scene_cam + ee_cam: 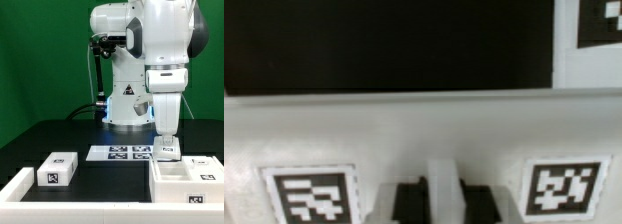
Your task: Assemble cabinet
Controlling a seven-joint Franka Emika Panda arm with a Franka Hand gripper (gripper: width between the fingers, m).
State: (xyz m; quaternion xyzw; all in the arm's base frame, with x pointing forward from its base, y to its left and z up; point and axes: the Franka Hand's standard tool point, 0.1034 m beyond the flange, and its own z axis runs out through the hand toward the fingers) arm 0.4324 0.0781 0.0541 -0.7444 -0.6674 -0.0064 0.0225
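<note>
The gripper (166,150) sits narrow on a separate white part at the far side of the cabinet (176,188) — clamped or not, cannot tell — an off-centre pull could tip it.

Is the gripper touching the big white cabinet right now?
Cannot tell. In the wrist view the gripper seems to straddle a separate white part by the cabinet, but blur hides any contact or gap.

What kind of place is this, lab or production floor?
Most likely a robotics research lab bench: a green backdrop behind a black table, a marker board of fiducial tags lying on it, and tagged white furniture parts, such as the cabinet, beside a table-mounted Panda arm.
</note>
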